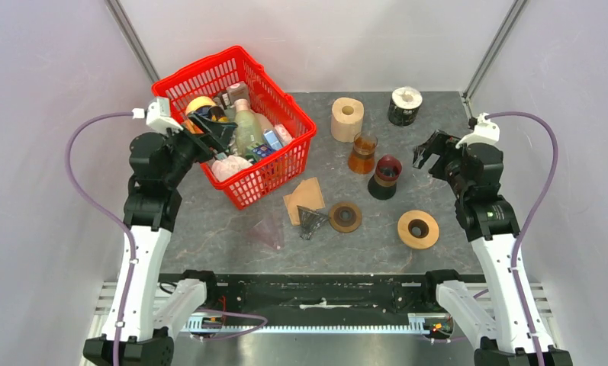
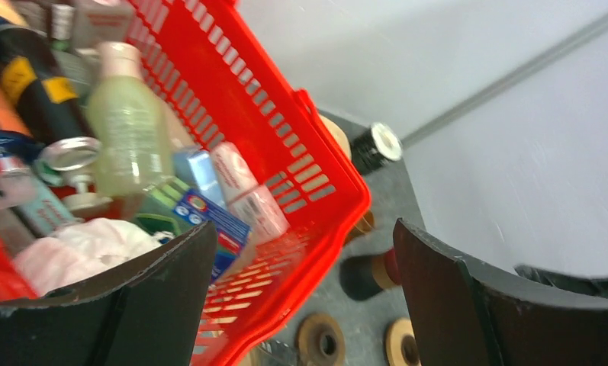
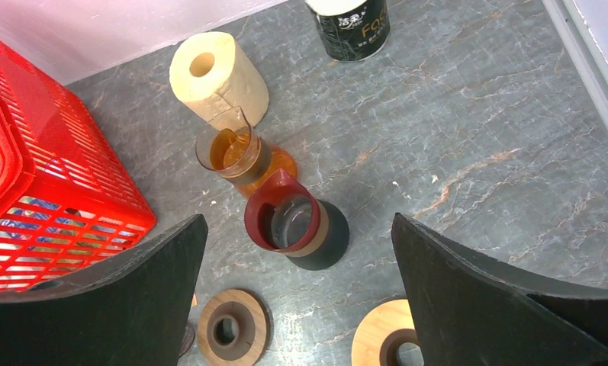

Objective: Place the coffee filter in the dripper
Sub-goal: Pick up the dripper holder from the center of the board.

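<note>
1. Black fingers (image 3: 94,305) fill the lower corners of the right wrist view. The right jaws stand wide apart with nothing between them, hanging over the right side of the tabletop (image 1: 217,236).
2. Seen between those fingers is a dark vessel with a maroon rim (image 3: 289,223). An amber glass (image 3: 236,152) stands just behind it, and a pale paper roll (image 3: 217,72) stands beyond that.
3. Near the far edge stands a black can with a white top (image 1: 405,106).
4. The left jaws are also spread wide and grip nothing. They hover over the near-left part of the red basket (image 1: 274,177), which is crowded with bottles and packets.
5. The coffee filter (image 1: 306,197), a tan paper piece, lies flat on the tabletop just beside the basket's near corner, between the two arms.
6. The dripper (image 1: 311,221), a small dark glass cone, lies tipped over at the filter's near edge. I cannot tell whether the two touch.
7. A clear pinkish cone (image 1: 268,229) lies just left of the dripper.
8. A dark wooden ring (image 1: 345,216) lies flat just right of the dripper, and a lighter wooden ring (image 1: 418,229) lies further right, near the right arm.
9. Both arms are well apart from the filter and the dripper.
</note>
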`<state>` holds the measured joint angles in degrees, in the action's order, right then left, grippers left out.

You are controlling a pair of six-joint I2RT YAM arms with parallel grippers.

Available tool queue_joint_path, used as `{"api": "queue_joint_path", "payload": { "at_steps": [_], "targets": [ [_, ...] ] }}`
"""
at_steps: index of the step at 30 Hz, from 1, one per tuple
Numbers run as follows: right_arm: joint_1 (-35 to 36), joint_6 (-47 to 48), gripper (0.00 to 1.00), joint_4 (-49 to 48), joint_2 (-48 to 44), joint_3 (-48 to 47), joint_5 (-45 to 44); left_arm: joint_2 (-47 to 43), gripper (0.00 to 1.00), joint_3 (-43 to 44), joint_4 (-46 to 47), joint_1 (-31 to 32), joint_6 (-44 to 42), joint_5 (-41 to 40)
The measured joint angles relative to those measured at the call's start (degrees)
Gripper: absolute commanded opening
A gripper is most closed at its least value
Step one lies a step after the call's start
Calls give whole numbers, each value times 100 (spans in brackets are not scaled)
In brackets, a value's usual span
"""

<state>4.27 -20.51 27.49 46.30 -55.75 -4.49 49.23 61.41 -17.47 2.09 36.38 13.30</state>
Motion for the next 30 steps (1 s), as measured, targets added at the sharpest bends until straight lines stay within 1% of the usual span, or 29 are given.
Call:
{"api": "queue_joint_path", "payload": {
  "at_steps": [4, 6, 11, 13, 17, 23, 27, 30],
  "targets": [
    [0, -50, 99, -116, -96, 125, 308, 188, 93, -22, 181, 332, -2, 332],
    [0, -59, 99, -153, -151, 232, 533, 313, 93, -24, 278, 645, -9, 361],
    [2, -201, 99, -15, -26, 251, 817, 772, 93, -22, 345, 1843, -243, 332],
    [2, -282, 99, 197, 136, 184, 824, 973, 93, -22, 341, 2184, -334, 330],
    [2, -566, 99, 793, 361, 175, 433, 1235, 93, -114, 444, 2669, -428, 328],
    [0, -1410, 99, 1805, 199, 470, -833, 1801, 93, -216, 608, 3427, -610, 361],
    [-46, -2133, 99, 2435, 116, 925, -1366, 2048, 94, -313, 758, 3657, -673, 387],
    [-101, -2627, 99, 2787, 122, 1231, -1665, 2192, 94, -326, 848, 3692, -713, 389]
  ]
}}
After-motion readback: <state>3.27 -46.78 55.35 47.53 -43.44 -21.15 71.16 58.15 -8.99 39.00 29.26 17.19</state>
